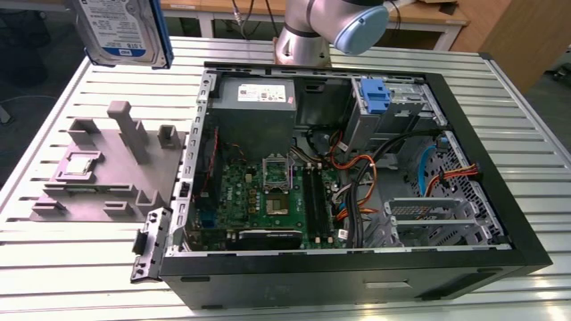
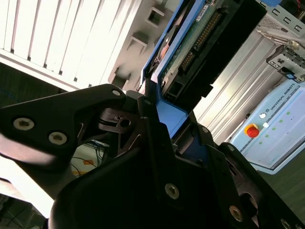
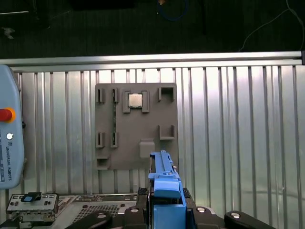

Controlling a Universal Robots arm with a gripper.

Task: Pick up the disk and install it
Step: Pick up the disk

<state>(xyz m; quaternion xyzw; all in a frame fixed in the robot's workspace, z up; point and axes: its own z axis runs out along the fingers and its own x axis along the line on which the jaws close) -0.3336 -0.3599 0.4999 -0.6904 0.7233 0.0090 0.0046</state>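
Slatted metal table in a workshop with a dark floor

The table [image 1: 526, 114] is pale aluminium, built of long parallel ribbed slats that catch bright glare. Past its far edge in the exterior view stands a light wooden desk [image 1: 432, 15] on white legs, with a wooden panel [image 1: 515, 33] at the exterior view's right. The floor [image 3: 95, 28] is dark, and a blue cable [image 3: 174, 13] lies on it.

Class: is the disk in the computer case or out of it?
Out. The gripper holds the disk in the air, to the exterior view's left of the open computer case.
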